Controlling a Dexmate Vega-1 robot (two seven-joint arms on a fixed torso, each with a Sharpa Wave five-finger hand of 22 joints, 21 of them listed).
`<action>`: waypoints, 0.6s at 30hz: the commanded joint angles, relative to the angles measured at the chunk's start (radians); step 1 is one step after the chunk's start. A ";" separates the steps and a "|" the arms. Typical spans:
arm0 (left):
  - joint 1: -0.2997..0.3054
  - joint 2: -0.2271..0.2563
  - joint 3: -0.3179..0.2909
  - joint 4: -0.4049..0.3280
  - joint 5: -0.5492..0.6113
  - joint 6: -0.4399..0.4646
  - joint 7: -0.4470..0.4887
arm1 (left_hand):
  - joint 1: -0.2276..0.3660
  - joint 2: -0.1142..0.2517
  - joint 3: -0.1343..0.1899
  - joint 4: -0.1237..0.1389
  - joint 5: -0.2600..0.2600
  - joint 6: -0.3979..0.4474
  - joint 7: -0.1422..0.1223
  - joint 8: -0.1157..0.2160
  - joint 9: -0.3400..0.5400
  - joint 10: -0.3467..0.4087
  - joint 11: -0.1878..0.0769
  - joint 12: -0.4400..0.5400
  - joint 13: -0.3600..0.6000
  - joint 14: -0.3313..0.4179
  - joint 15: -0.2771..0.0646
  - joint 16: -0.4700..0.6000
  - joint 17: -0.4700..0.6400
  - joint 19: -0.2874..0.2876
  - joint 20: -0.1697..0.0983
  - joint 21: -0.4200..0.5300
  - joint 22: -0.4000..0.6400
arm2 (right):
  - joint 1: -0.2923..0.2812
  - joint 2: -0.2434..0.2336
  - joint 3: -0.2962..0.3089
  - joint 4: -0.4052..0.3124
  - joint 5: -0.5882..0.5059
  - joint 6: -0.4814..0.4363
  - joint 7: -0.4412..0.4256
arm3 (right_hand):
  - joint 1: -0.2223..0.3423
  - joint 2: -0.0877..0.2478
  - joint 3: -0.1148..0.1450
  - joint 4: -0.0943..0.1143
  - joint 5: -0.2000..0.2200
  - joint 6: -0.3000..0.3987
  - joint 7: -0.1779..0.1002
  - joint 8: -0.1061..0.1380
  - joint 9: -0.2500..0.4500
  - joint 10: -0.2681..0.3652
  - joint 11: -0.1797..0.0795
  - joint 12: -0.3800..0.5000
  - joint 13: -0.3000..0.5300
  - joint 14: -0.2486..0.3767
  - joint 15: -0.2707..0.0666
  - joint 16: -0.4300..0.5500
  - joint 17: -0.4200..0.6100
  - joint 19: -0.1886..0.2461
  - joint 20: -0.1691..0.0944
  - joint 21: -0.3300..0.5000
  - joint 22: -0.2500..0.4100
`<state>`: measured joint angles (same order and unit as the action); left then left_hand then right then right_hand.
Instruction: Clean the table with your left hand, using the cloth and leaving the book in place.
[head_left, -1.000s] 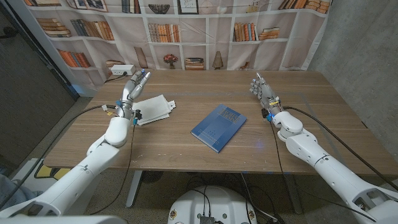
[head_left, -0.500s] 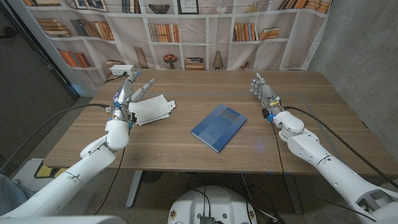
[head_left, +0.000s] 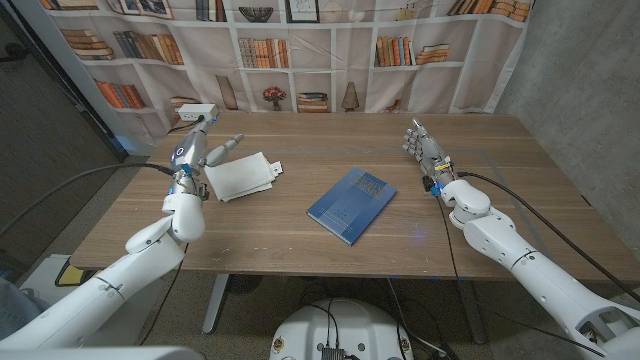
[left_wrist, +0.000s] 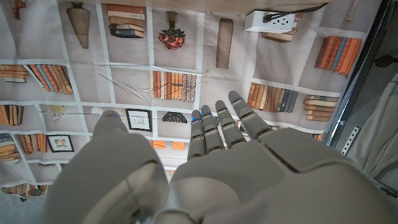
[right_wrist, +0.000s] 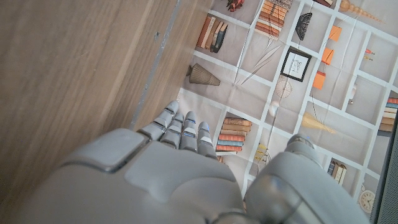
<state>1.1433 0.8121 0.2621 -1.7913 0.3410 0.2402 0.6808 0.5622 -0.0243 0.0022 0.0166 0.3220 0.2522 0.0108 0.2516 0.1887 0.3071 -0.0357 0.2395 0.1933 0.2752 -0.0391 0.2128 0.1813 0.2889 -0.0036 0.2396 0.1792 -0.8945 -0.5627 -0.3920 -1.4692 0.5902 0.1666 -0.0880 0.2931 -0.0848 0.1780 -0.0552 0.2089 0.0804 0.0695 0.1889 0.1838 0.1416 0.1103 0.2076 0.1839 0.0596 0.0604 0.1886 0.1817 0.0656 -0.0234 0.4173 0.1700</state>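
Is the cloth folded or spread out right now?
Folded: the white cloth lies as a compact stacked rectangle with layered edges beside the left hand, not held.

A wooden desk (head_left: 300, 225) is spreading across the middle of the frame, with a printed bookshelf backdrop (head_left: 300, 50) hanging behind it. A blue book (head_left: 351, 205) is lying near the centre, turned at an angle. In the left part of the frame a white cloth (head_left: 241, 175) is lying folded on the desk, and the left hand (head_left: 200, 155) is hovering at its left edge, fingers reaching toward the upper right and apart, holding nothing. In the right part of the frame the right hand (head_left: 424, 148) is standing on its edge with fingers pointing up the picture, well apart from the book. A white power strip (head_left: 197, 113) is sitting at the upper left.
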 joint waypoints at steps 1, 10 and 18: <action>-0.005 0.036 0.028 -0.044 0.027 0.089 -0.007 | 0.013 0.001 0.001 -0.005 0.006 0.009 -0.004 0.001 0.002 0.006 -0.005 -0.001 0.001 0.007 -0.007 0.000 0.004 -0.003 -0.007 -0.002 0.004 | 0.007 0.001 -0.001 0.015 0.005 -0.002 0.010 | 0.006 0.004 0.002 -0.008 0.005 0.004 -0.006 0.004 0.004 0.009 0.000 0.007 0.003 0.006 0.000 0.007 0.000 0.011 0.001 -0.005 0.006; -0.023 0.043 0.055 -0.072 0.054 0.166 -0.022 | 0.023 0.005 0.004 -0.009 0.007 0.013 -0.006 0.000 0.002 0.014 -0.009 -0.001 0.001 0.011 -0.010 -0.001 0.004 -0.003 -0.010 -0.004 0.004 | 0.015 0.007 0.003 0.040 0.015 0.008 0.022 | 0.008 0.006 0.001 -0.009 0.005 0.004 -0.007 0.004 0.004 0.012 0.001 0.008 0.003 0.008 0.001 0.007 0.000 0.014 0.002 -0.009 0.006; -0.038 0.060 0.077 -0.099 0.075 0.249 -0.055 | 0.038 0.013 0.009 -0.015 0.009 0.026 -0.011 0.000 0.002 0.021 -0.012 -0.002 0.001 0.020 -0.016 -0.002 0.004 -0.013 -0.016 -0.010 0.005 | 0.018 0.013 0.008 0.059 0.014 0.010 0.006 | 0.010 0.012 0.003 -0.010 0.005 0.005 -0.007 0.005 0.004 0.014 0.003 0.009 0.003 0.011 0.002 0.007 0.000 0.018 0.002 -0.012 0.006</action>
<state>1.1239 0.8509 0.3101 -1.8534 0.3913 0.3960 0.6600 0.5898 -0.0151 0.0075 0.0078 0.3259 0.2629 0.0001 0.2516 0.1885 0.3177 -0.0463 0.2395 0.1932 0.2861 -0.0392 0.2129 0.1814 0.2762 -0.0161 0.2319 0.1791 -0.8818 -0.5568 -0.3896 -1.4333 0.6021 0.1662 -0.0736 0.2971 -0.0808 0.1785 -0.0556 0.2089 0.0803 0.0695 0.1889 0.1837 0.1469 0.1156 0.2076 0.1839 0.0598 0.0602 0.1886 0.1818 0.0766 -0.0232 0.4088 0.1749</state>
